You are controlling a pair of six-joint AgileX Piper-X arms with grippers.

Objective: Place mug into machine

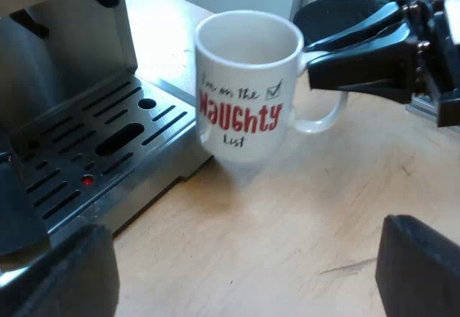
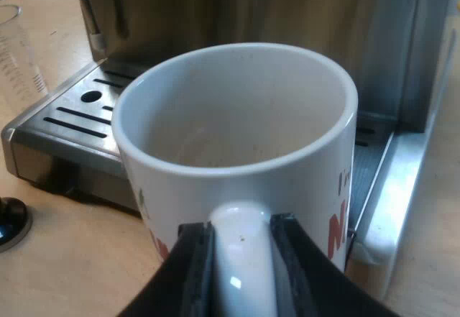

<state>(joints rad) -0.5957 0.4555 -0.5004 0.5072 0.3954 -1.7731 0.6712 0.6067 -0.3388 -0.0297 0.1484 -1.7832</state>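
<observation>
1. Right end effector [image 2: 241, 259] clamped on mug [image 1: 248, 87] handle.
2. Mug beside machine's [image 1: 65, 44] drip tray [image 1: 93, 137], over table [image 1: 287, 245]; base contact unclear.
3. Left end effector [image 1: 244, 288] wide open, empty, fingers partly cut off.

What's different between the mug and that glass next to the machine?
The mug is white and opaque with red lettering; the glass is clear with printed measuring lines. The mug has a handle, clamped by the right fingers; the glass shows no handle and stands free on the table. Both are upright, open-topped and close to the drip tray.
</observation>
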